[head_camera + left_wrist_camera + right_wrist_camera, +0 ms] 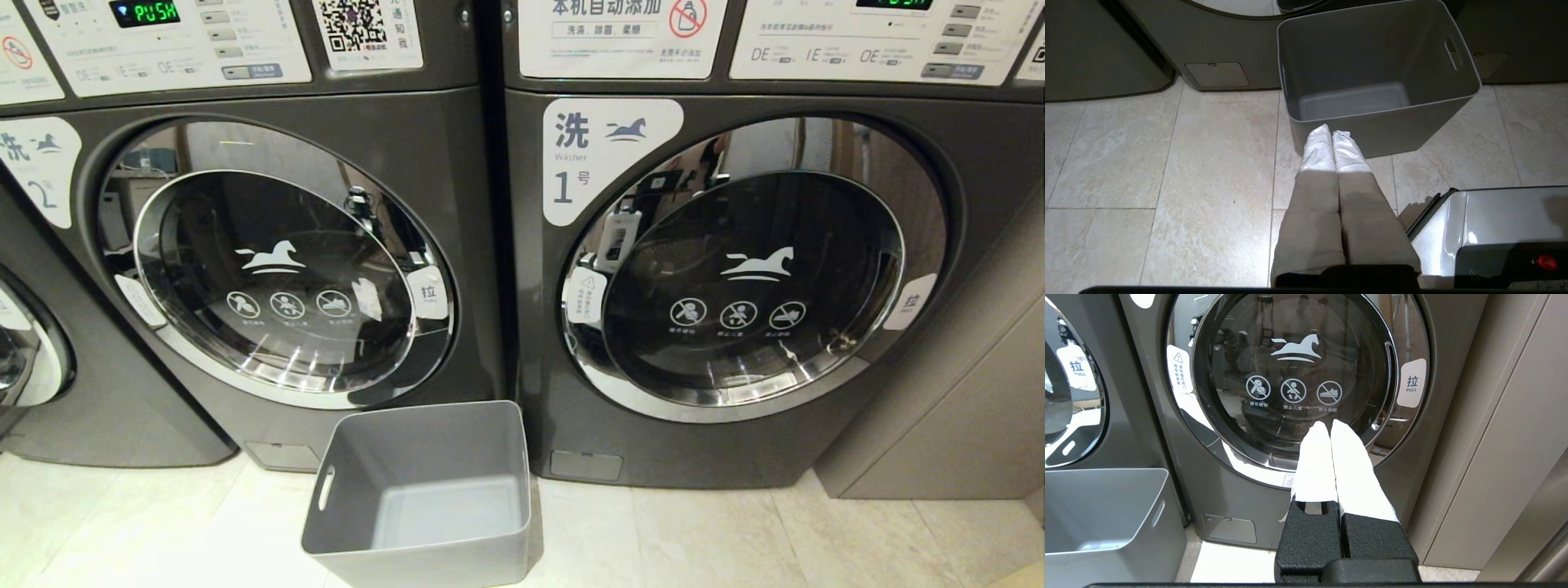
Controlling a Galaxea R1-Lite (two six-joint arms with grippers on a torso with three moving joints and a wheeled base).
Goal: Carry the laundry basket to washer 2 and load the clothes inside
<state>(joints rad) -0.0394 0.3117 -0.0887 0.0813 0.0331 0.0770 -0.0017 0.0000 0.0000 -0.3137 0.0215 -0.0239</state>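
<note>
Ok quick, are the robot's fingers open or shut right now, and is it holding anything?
Left gripper: shut, holding nothing, near the laundry basket.
Right gripper: shut, holding nothing.

Floor: pale beige stone-look tiles, thin grout lines, glossy in places.

Standing directly on it:
- laundry basket, grey plastic, upright, open top, slot handle in its side wall. Interior bare down to the bottom panel. It sits just in front of the seam between the two machines, slightly toward the left one.
- washer marked 2, dark grey front-loader, round door closed, small service flap low at its base.
- washer marked 1, same build, door closed, immediately right of the first.
- beige cabinet panel, right of washer 1, its foot on the tiles.
- a further dark machine at far left.
</note>
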